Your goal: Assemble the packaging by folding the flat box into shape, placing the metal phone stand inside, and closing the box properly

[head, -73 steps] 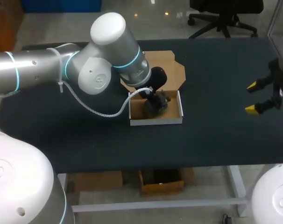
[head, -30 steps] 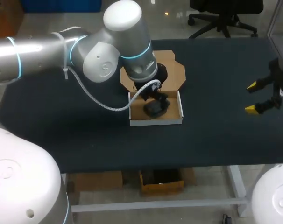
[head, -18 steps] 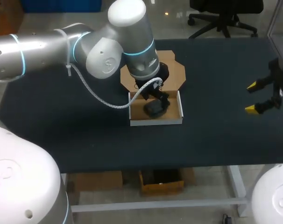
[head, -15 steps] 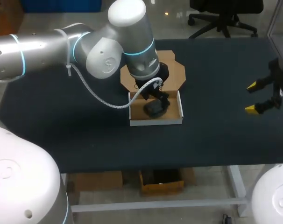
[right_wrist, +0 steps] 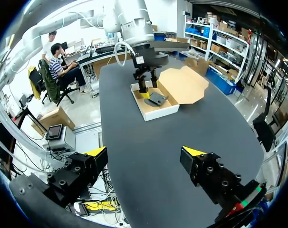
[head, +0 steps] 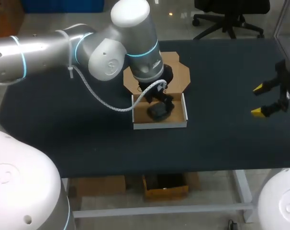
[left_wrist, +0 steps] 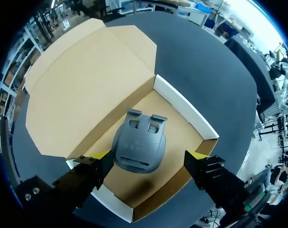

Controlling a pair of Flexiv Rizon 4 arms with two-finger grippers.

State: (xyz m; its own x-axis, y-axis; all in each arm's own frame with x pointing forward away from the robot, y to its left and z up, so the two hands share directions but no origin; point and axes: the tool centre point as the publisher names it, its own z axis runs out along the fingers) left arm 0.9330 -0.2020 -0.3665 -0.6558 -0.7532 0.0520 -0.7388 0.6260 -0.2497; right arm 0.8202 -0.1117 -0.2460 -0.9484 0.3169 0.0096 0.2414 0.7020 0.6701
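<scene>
A white box (head: 160,124) with a brown inside stands folded at the table's middle, its brown lid (head: 176,72) lying open behind it. The dark grey metal phone stand (head: 158,111) lies flat inside. In the left wrist view my left gripper (left_wrist: 148,156) hangs open above the stand (left_wrist: 138,145), one yellow-tipped finger to each side, neither touching it. The box's walls (left_wrist: 184,105) and lid (left_wrist: 87,90) show below. My right gripper (head: 258,100) stays open at the table's right, far from the box (right_wrist: 156,110).
The table (head: 221,134) is a dark mat. My left arm (head: 130,48) reaches over the lid's left part and hides it in the head view. The white cable (head: 111,109) loops down to the left of the box.
My left arm has lifted from the box and shifted slightly right and back, and is moving now. The stand stays in the box. The right arm has not moved.
</scene>
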